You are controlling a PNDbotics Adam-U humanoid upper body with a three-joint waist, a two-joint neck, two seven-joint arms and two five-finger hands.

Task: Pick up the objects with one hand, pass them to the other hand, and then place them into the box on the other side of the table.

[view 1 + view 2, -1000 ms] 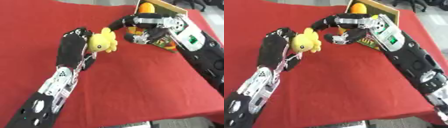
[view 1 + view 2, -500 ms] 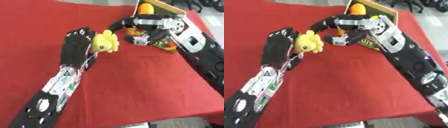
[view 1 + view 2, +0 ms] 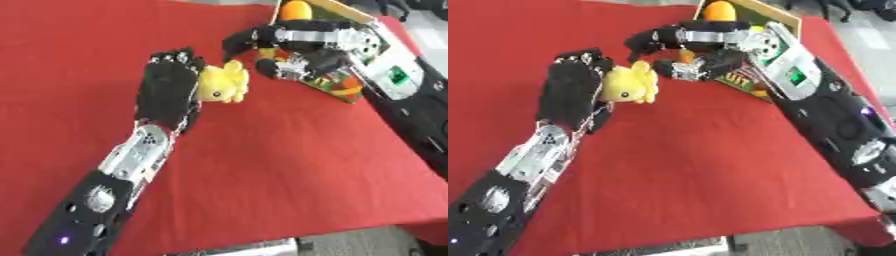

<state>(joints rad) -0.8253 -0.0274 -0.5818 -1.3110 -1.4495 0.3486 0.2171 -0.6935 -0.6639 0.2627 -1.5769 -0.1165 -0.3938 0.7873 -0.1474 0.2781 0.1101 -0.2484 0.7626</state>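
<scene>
A yellow octopus-like soft toy sits above the red table (image 3: pixel 289 165), held in the left hand (image 3: pixel 169 90), whose fingers curl round its left side from behind. The toy's face points down and toward the camera. Just to its right the right hand (image 3: pixel 677 52) hangs with thumb and fingers spread in a wide curve, holding nothing; its fingertips (image 3: pixel 637 47) come close to the toy's top, and whether they touch it cannot be told. Behind that hand, at the table's far right, lies the box (image 3: pixel 348 17), with an orange thing (image 3: pixel 296 9) inside.
</scene>
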